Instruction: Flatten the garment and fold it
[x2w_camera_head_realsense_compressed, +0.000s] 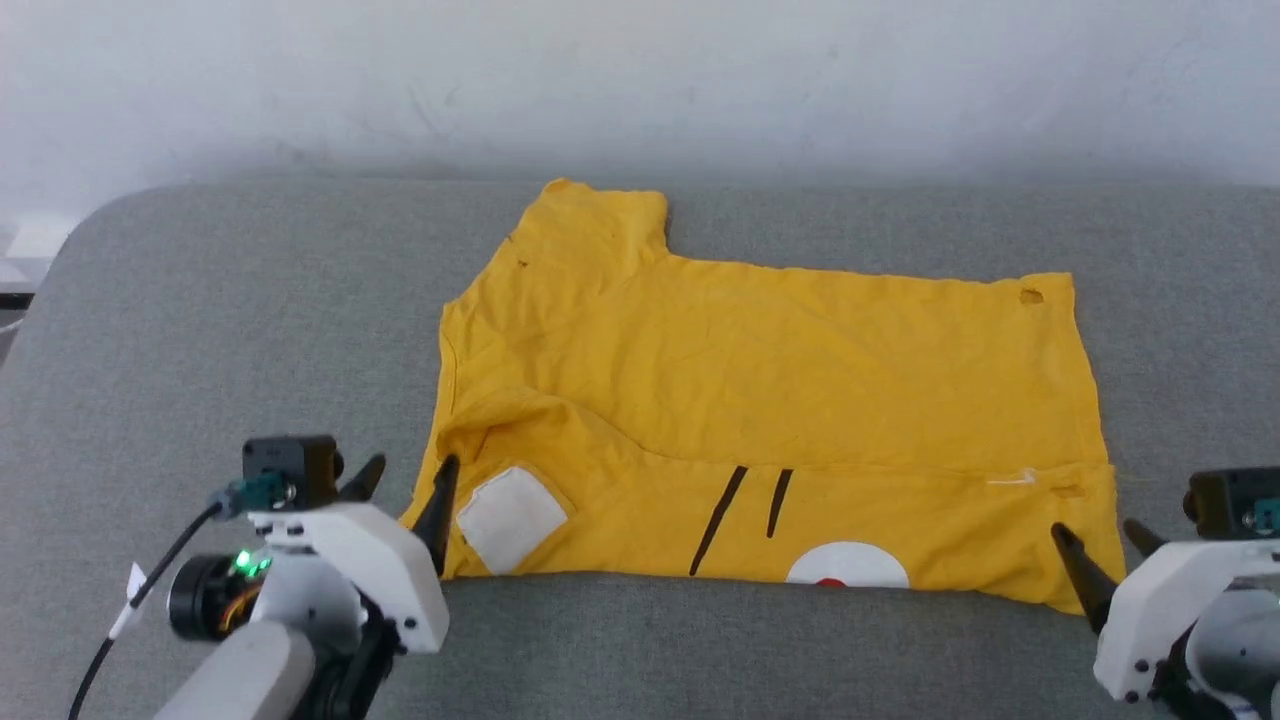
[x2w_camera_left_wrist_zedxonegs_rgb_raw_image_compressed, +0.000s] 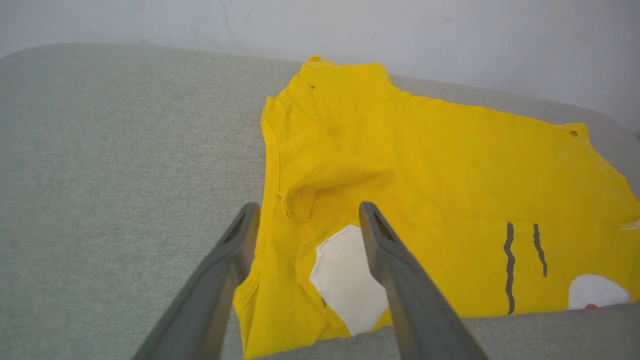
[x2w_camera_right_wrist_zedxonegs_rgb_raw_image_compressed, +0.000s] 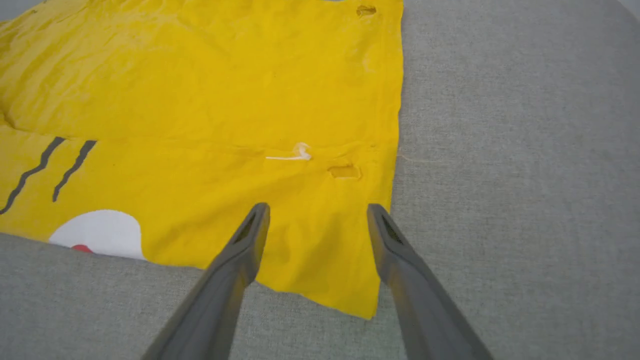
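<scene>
The shirt (x2w_camera_head_realsense_compressed: 760, 380) lies on the grey counter (x2w_camera_head_realsense_compressed: 200, 330), between the two tools. Its near edge is folded over, so a white patch (x2w_camera_head_realsense_compressed: 510, 518) shows. The left tool (x2w_camera_head_realsense_compressed: 412, 465) and right tool (x2w_camera_head_realsense_compressed: 1093, 530) sit at the near corners, fingers apart, holding nothing. I think one fold is made. Next, grab the near edge and fold it toward the far edge. A lumpy sleeve past the left tool may need smoothing.
</scene>
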